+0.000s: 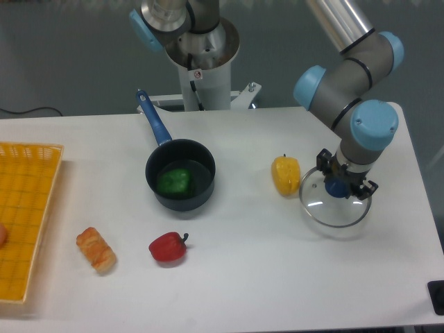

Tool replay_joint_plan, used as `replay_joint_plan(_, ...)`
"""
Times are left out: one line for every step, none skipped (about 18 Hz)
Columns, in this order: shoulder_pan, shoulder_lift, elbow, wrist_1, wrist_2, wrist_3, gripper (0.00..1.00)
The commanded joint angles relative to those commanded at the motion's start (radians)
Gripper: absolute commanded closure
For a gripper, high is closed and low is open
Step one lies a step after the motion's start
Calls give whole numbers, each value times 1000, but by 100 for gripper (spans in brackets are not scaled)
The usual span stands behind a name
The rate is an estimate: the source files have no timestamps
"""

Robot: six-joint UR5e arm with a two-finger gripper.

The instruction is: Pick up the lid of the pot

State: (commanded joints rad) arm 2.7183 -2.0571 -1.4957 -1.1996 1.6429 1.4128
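Directly below the gripper [345, 177] is the pot lid [334, 214], its blue knob [336, 187] apparently clasped between part-spread fingers; an off-centre pinch could tilt it, knocking the rim against the yellow toy [286, 175].

Gripper [345, 176] at right side of the view, fingers angled down toward the tabletop, jaws part-closed in a grip with a gap left between them. Its body sits above and slightly right of the fingertips. Arm [201, 38] only partly in frame: grey links with blue-capped joints show at top right; the link-up to the gripper can be traced.
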Motion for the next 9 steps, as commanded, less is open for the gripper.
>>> replay_joint_plan(-12, 3, 5, 2, -5, 0, 48)
replay_joint_plan(-26, 3, 11, 3, -12, -2, 48)
replay_joint_plan(-41, 3, 21, 3, -18, -5, 48)
replay_joint_plan(-58, 5, 29, 2, -24, -15, 48)
replay_joint_plan(-71, 8, 32, 0, -25, -24, 48)
replay_joint_plan(-81, 18, 32, -3, -25, -28, 48)
replay_joint_plan(-91, 26, 31, -11, -25, -31, 48)
replay_joint_plan(-98, 29, 31, -24, -25, -31, 48)
replay_joint_plan(-101, 38, 31, -37, -25, -31, 48)
